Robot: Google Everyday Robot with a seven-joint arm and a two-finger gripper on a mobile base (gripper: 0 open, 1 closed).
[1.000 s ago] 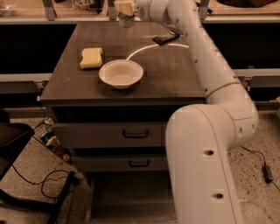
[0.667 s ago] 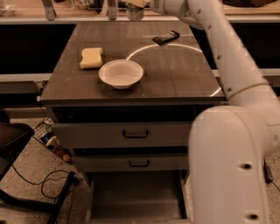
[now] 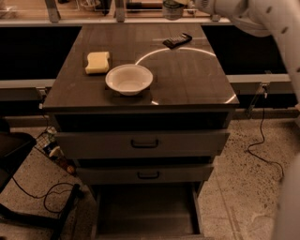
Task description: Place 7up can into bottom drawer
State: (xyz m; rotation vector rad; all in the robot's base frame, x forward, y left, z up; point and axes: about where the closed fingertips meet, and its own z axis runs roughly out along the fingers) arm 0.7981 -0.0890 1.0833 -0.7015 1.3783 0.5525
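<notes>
Gone from the lower right of the frame is the bulky white arm that hid the cabinet's right half a second ago; it now keeps to the right edge and the upper right corner; the gripper has slid a little rightward along the top edge, to just right of centre; the bowl, the sponge and the dark handset lie unmoved on the bench.

The 7up can shows upright at the top edge, just right of centre, at the far end of the bench, its long axis vertical; it is touching or just beside the gripper, on the side toward the picture's left; whether the gripper is clamped on it I cannot tell, nor whether the can rests on the bench or hangs above it.

The bottom drawer stands pulled out at the bottom centre, floor bare, under the two upper drawers.

So can and goal sit at opposite ends of the picture; the coming move, as I judge, must bring the can down the frame past the bowl, beyond the bench's front edge, then lower it, kept upright.
</notes>
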